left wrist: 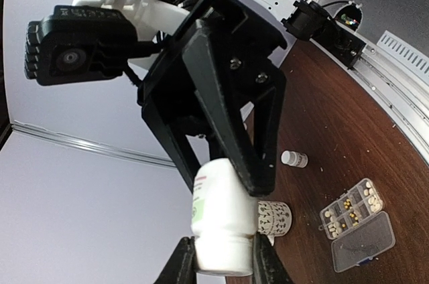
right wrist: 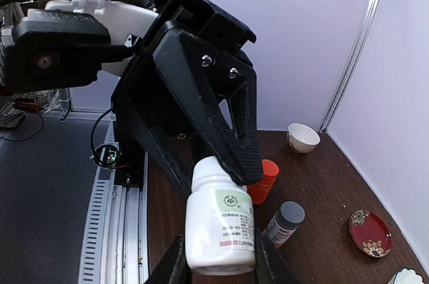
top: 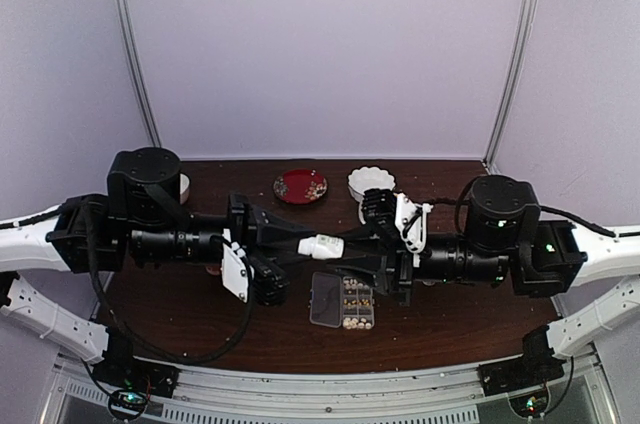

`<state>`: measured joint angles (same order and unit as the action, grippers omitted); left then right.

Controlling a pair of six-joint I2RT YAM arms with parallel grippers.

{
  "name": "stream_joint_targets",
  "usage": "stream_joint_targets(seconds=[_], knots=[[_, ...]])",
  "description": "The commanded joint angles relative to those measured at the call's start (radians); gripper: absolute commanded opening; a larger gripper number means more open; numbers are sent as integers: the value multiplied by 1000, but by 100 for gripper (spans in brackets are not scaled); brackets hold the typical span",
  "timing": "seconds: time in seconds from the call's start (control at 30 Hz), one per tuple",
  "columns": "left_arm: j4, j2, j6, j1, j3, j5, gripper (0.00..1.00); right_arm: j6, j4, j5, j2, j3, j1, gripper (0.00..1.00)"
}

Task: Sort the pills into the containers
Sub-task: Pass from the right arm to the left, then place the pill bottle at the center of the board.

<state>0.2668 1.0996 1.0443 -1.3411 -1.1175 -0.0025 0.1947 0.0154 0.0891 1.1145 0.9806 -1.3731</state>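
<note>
Jaws of left gripper (left wrist: 223, 260) and right gripper (right wrist: 218, 260) both clamped on one white pill bottle (right wrist: 220, 220); advisable: right braces body, left unscrews cap.

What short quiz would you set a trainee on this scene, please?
1. True or false: the lid of the pill box lies open.
2. The left pincer and the right pincer are both shut on: A, a spoon; B, a white bottle; C, a sponge.
3. What colour is the dish beside the white bowl at the far edge of the table?
Key: 1 true; 2 B; 3 red.
</note>
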Motion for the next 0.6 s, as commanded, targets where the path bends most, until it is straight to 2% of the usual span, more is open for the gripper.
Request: stream_joint_targets(seconds=[0.0, 0.03, 0.07, 0.17, 0.27, 0.4, 0.57], knots=[[-19, 5, 38, 0, 4, -36, 0, -146, 113, 75, -42, -4, -6, 38], [-15, 2, 11, 0, 1, -37, 0, -126, 91, 60, -46, -2, -7, 52], [-9, -3, -16, 0, 0, -39, 0, -105, 62, 38, -52, -1, -8, 61], [31, -26, -138, -1, 2, -73, 0, -41, -19, -35, -91, -17, -8, 74], [122, -36, -343, -2, -1, -154, 0, 0, -55, -107, -150, -67, -6, 79], [329, 2, -723, -3, -58, -342, 0, 6, -41, -186, -217, -133, -6, 82], [670, 129, -1023, -1, -155, -387, 0, 3, -44, -214, -223, -149, -2, 82]])
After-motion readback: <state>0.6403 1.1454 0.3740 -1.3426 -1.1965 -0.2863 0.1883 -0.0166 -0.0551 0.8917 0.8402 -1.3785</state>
